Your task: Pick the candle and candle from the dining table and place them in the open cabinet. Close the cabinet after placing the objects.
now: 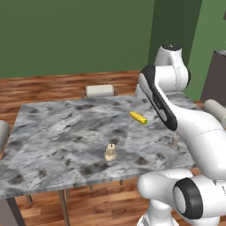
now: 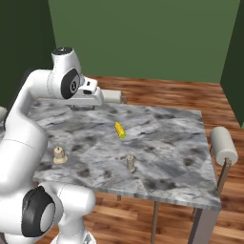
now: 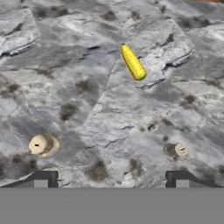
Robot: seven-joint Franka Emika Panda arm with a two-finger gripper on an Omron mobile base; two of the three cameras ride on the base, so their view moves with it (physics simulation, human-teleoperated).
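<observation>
No writing is showing on anything, and the gripper (image 3: 111, 178) is hanging wide open and empty above the dining table (image 3: 87, 100), with the cream candle (image 3: 42, 145) lower left, the slim candle (image 3: 177, 150) lower right, the corn cob (image 3: 133, 62) upper centre, bare marble lying between them.

Slimmer candle (image 1: 175, 141) partly behind the arm, dining table (image 1: 53, 132) — right edge hidden likewise
</observation>
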